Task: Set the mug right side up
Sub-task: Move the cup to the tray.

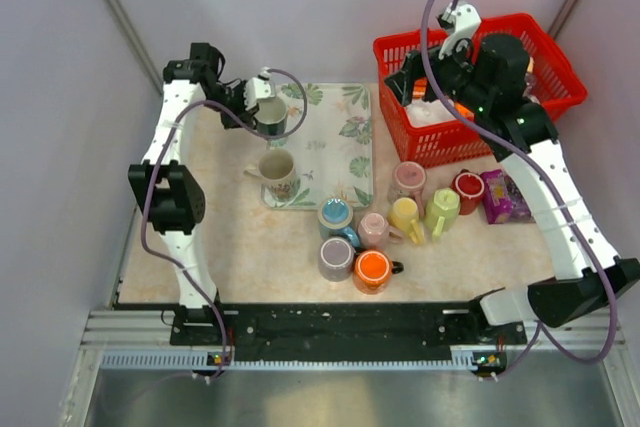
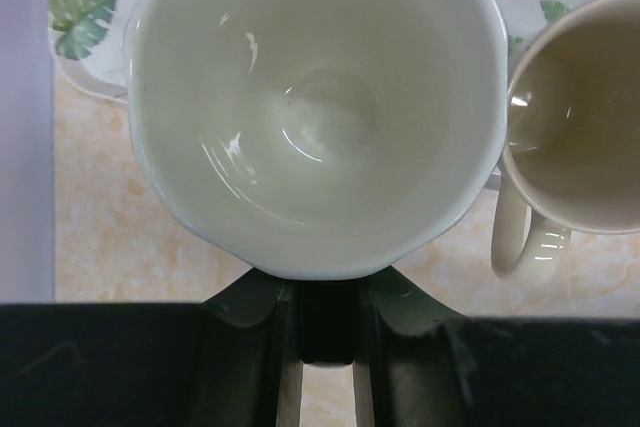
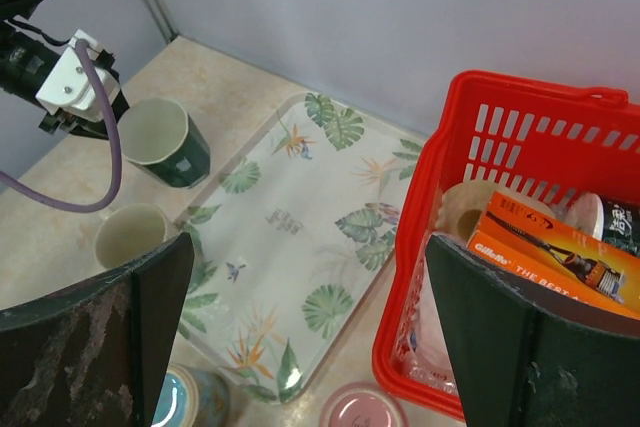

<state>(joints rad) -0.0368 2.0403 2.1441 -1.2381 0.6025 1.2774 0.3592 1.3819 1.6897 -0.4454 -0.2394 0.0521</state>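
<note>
A dark green mug [image 1: 271,115] with a white inside [image 2: 315,107] is held mouth up in the air above the back left corner of the leaf-print tray [image 1: 335,142]. My left gripper [image 1: 252,102] is shut on its handle side, the fingers [image 2: 250,307] meeting just under the rim. From the right wrist view the mug [image 3: 165,140] looks upright. My right gripper [image 1: 412,82] hovers open and empty [image 3: 310,247] between the tray and the red basket.
A cream mug [image 1: 277,172] [image 2: 580,117] stands upright on the tray's left edge, close beside the green one. Several coloured mugs [image 1: 372,269] cluster in front of the tray. A red basket [image 1: 540,37] of packets sits back right, a purple packet [image 1: 497,195] before it.
</note>
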